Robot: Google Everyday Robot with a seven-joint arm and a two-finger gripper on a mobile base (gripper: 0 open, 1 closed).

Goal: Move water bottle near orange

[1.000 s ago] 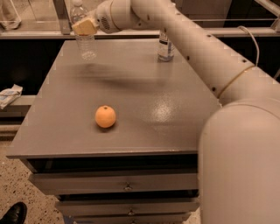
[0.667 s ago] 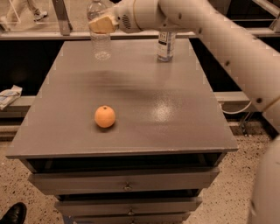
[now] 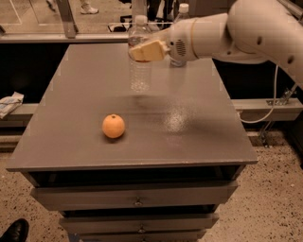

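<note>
Partly hidden by our arm, a second bottle (image 3: 182,8) shows only its cap, neck and base, while our gripper (image 3: 146,51) stays out of nothing and clenches the upper body of the water bottle (image 3: 140,75), upright at 1 o'clock from the one orange (image 3: 113,126), with bare table (image 3: 213,137) open toward 3 o'clock.

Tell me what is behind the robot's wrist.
A second bottle: only its white cap and neck show above the wrist; its body is mostly covered. The hand, over the table's far half, is shut on the water bottle.
</note>
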